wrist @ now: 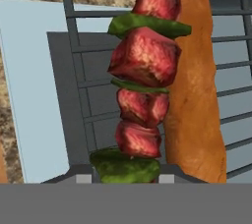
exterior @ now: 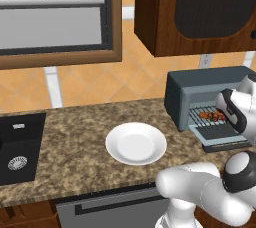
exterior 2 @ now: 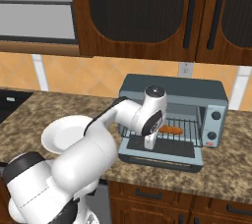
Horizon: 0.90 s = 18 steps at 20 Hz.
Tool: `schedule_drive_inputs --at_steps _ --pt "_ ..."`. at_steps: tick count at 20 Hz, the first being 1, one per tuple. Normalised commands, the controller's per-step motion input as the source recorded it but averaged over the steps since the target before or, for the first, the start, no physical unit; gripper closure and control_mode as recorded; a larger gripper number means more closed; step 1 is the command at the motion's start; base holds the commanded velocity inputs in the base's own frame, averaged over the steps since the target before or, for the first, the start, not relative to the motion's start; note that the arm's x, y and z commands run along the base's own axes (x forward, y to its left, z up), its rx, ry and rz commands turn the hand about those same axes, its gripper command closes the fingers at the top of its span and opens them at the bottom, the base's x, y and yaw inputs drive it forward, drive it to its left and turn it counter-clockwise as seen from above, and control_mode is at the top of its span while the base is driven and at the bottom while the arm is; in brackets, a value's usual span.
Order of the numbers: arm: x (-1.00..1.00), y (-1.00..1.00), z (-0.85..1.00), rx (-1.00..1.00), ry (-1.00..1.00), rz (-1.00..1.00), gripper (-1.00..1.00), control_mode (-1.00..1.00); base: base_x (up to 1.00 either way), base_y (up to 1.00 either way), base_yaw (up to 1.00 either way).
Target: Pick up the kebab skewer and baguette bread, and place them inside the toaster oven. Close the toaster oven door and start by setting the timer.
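In the hand view the kebab skewer (wrist: 141,85) stands tall at centre, red meat chunks and green pieces, its lower end between the pincer (wrist: 125,178) tips, which appear clamped on it. At 3 o'clock of it the baguette bread (wrist: 194,85) lies on the wire rack (wrist: 78,70), touching or just beside it; I cannot tell which. The right base view shows the toaster oven (exterior 2: 173,115) with its toaster oven door (exterior 2: 160,155) folded down, the arm hiding the skewer. In the left base view, the white plate (exterior: 136,143) sits on the worktop (exterior: 75,147).
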Motion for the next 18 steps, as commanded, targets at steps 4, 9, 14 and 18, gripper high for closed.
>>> schedule_drive_inputs --at_steps 4,9,14,18 --pt "0.00 0.00 -0.07 0.00 0.00 0.00 -1.00 -1.00 0.00 0.00 0.00" --pt "0.00 0.00 0.00 0.00 0.00 0.00 -1.00 -1.00 0.00 0.00 0.00" --pt "0.00 0.00 0.00 0.00 0.00 0.00 -1.00 -1.00 0.00 0.00 0.00" --pt "-0.04 -0.05 0.31 0.00 0.00 0.00 -1.00 -1.00 0.00 0.00 0.00"
